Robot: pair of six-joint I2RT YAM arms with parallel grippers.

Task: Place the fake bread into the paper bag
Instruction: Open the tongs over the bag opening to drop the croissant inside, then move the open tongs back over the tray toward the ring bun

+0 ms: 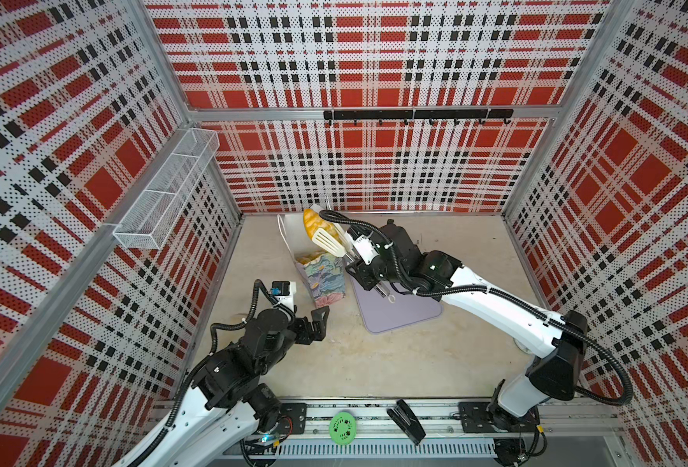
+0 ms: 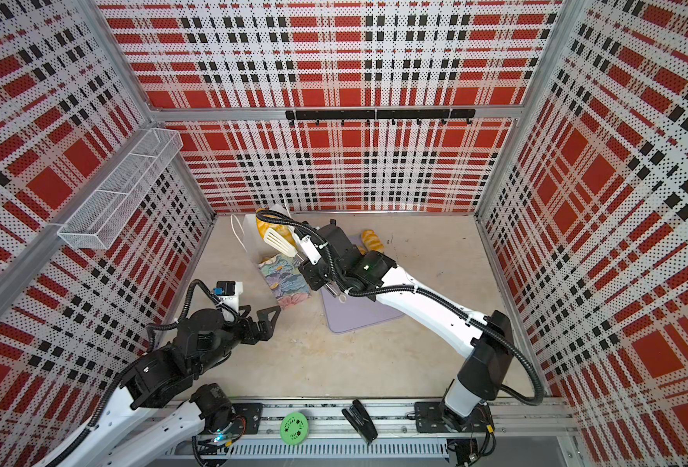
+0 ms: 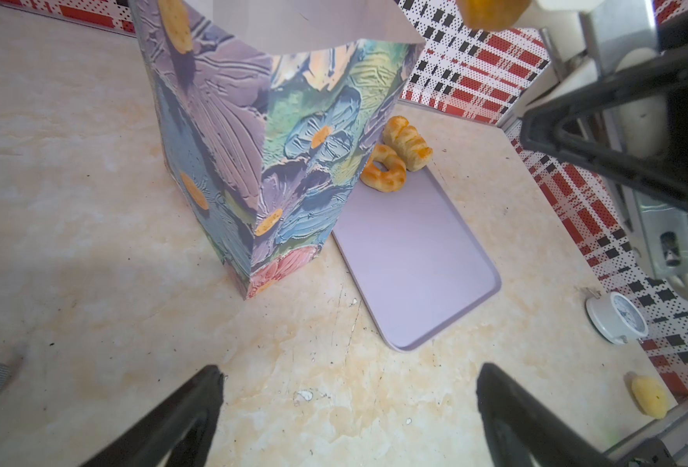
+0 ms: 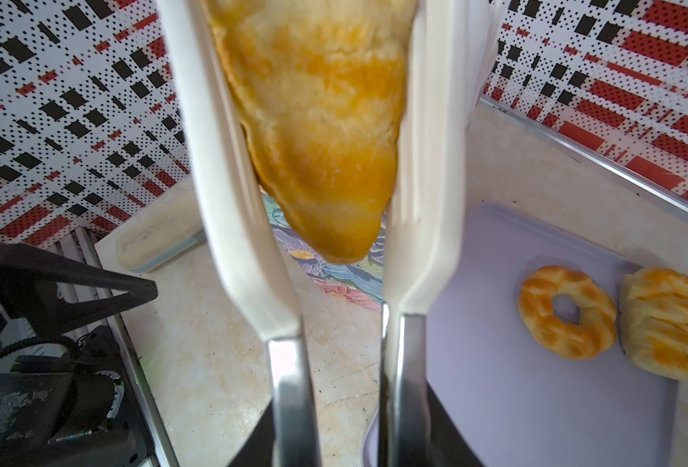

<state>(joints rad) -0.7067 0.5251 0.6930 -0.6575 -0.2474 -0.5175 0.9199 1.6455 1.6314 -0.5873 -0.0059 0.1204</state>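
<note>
My right gripper (image 1: 364, 275) (image 2: 318, 278) (image 4: 350, 436) is shut on the steel handles of white tongs (image 1: 328, 242) (image 2: 279, 242) (image 4: 245, 242). The tongs pinch a golden piece of fake bread (image 1: 313, 222) (image 2: 269, 227) (image 4: 322, 141) over the open top of the flower-print paper bag (image 1: 325, 281) (image 2: 289, 283) (image 3: 253, 141). More yellow bread shows inside the bag (image 1: 308, 256). A ring-shaped bread (image 3: 383, 170) (image 4: 566, 311) and a striped bun (image 3: 407, 141) (image 4: 664, 323) (image 2: 371, 239) lie on the lavender tray (image 1: 399, 311) (image 3: 415, 263). My left gripper (image 1: 318, 323) (image 2: 267, 319) (image 3: 348, 370) hangs open and empty near the bag.
A white mesh basket (image 1: 164, 190) hangs on the left wall and a black hook rail (image 1: 415, 114) on the back wall. A green disc (image 1: 342, 426) and a black stapler (image 1: 407, 420) lie at the front rail. A small white dial (image 3: 617, 319) sits by the right wall.
</note>
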